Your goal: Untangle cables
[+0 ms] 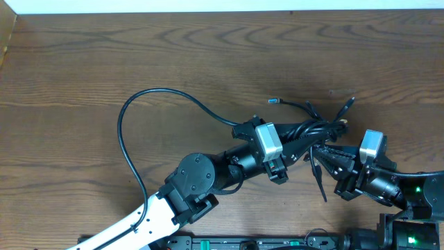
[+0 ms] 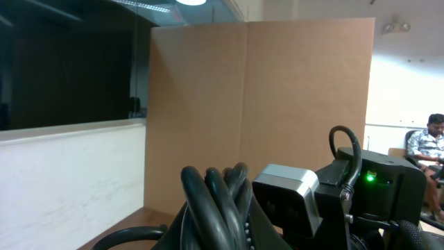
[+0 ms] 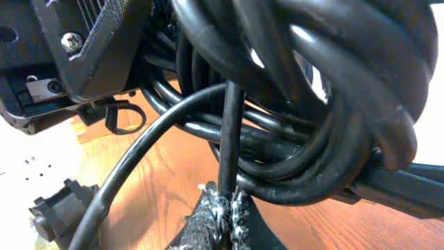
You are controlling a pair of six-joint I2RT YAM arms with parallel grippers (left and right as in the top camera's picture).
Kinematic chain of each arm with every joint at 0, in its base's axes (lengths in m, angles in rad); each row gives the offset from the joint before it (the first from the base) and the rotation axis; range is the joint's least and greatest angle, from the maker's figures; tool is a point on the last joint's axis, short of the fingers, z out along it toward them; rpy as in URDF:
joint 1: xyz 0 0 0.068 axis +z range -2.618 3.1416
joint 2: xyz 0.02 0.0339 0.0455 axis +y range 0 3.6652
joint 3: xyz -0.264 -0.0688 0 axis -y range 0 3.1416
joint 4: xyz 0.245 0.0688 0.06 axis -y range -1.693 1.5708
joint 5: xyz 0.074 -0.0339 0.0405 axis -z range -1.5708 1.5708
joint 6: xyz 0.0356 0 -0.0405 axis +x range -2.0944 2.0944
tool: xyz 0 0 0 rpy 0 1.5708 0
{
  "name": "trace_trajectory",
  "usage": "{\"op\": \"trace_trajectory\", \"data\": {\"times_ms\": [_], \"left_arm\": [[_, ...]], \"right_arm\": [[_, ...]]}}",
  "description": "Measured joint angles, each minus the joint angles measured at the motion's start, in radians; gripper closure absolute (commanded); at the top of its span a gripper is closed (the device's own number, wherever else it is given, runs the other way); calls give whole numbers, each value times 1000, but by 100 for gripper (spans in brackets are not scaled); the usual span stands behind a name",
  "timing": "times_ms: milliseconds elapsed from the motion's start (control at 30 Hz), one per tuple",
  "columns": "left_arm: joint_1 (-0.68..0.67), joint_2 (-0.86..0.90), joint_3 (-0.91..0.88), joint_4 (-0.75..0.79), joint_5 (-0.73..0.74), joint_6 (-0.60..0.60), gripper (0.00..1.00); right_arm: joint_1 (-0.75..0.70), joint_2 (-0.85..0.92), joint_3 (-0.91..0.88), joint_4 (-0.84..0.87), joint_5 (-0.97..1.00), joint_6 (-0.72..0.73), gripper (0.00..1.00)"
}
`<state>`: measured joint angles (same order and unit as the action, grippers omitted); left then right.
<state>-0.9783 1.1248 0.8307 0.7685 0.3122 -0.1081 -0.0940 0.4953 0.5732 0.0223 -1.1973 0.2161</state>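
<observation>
The cables [image 1: 320, 128] are bunched in a tight black knot over the wooden worktop [image 1: 83, 62], to the right of its middle and closer to the robot's edge than to the far edge. The left gripper [image 1: 310, 133] reaches into the knot from the left, with its fingers pressed together on the bundle. In the left wrist view the loops rise directly in front of the camera. The right gripper [image 3: 223, 212] comes from the right and pinches one single strand, which runs straight up from its closed tips into the knot. Two ends stick out toward the far edge: a blue-tipped plug [image 1: 272, 101] and a dark plug [image 1: 349, 103]. A loose strand [image 1: 321, 182] trails toward the near edge, between the two arms. The thick arm wire [image 1: 128, 114] makes a wide loop over the left half of the worktop, well apart from the knot. Behind the worktop stands a cardboard wall [image 2: 263, 97], and a seated person [image 2: 431, 142] shows at the far right.
</observation>
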Motion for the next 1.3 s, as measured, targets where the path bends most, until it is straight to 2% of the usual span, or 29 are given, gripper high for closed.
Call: {"op": "trace_trajectory", "data": {"times_ms": [167,300,667,833,967,1000,1067,1100,1167,1233,1300], "left_arm": [[10,0,0,-13,-66,0,93],[67,-5,0,-66,-136,-3,93],[258,-120,0,-354,-224,-14,93],[288,-157,0,-473,-251,10,93],[297,-174,0,-509,-239,27,92],[298,-178,0,-508,-228,31,93],[298,-186,0,-506,-196,31,92],[298,-190,0,-505,-180,32,93],[298,-201,0,-503,-137,32,93],[298,-213,0,-501,-93,32,93],[298,-225,0,-490,-41,32,93]], "right_arm": [[0,0,0,-10,-2,0,99],[0,1,0,-4,-36,0,99],[0,1,0,237,-245,41,99],[0,-1,0,285,-291,81,99],[0,0,0,290,-299,97,99],[0,-1,0,290,-299,100,97],[0,-1,0,286,-297,111,69],[0,-1,0,279,-291,111,50],[0,-1,0,255,-276,113,25],[0,-1,0,211,-245,111,19],[0,-1,0,162,-211,103,18]]}}
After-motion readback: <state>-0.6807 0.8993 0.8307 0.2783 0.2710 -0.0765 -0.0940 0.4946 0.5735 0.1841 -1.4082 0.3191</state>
